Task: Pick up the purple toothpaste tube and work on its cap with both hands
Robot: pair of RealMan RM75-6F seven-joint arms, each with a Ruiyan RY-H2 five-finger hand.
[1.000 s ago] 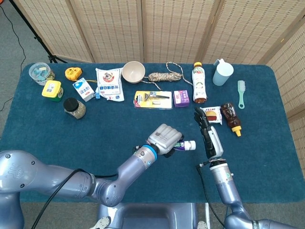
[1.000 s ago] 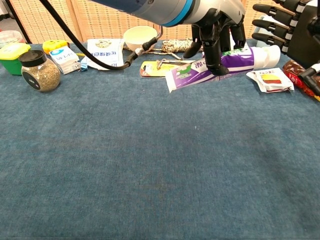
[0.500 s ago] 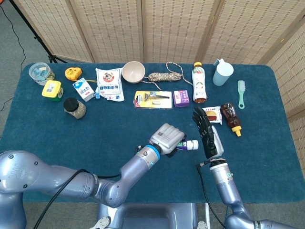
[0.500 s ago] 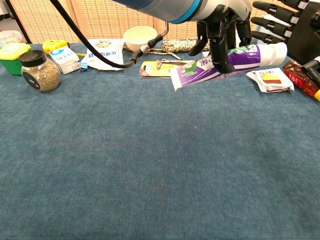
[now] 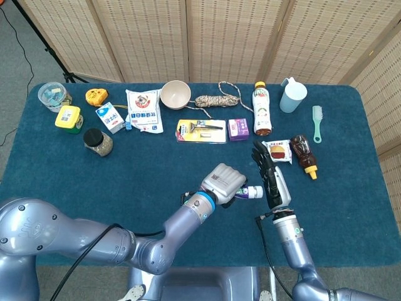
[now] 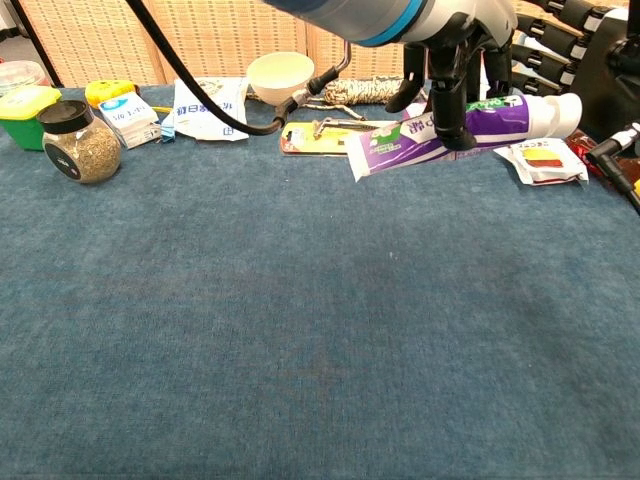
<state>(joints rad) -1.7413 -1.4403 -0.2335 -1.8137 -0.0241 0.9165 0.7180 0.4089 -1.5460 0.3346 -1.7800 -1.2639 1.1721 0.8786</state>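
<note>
My left hand (image 5: 222, 184) (image 6: 455, 60) grips the purple toothpaste tube (image 6: 440, 135) around its middle and holds it level above the blue cloth. The tube's white cap (image 5: 257, 192) (image 6: 562, 108) points toward my right hand (image 5: 270, 177) (image 6: 585, 55). That hand is open, its fingers spread and pointing forward, right beside the cap. I cannot tell whether it touches the cap. In the head view the left hand hides most of the tube.
A snack packet (image 5: 278, 151) (image 6: 543, 160) and a brown sauce bottle (image 5: 303, 154) lie just beyond the right hand. A razor pack (image 5: 201, 131), purple box (image 5: 239, 128), bowl (image 5: 175, 95), rope (image 5: 217, 100), drink bottle (image 5: 262, 108) and jars (image 6: 68, 142) line the back.
The left hand has carried the tube slightly to the right, bringing its cap a little closer to the right hand's side. The right hand stays open and has hardly moved.
</note>
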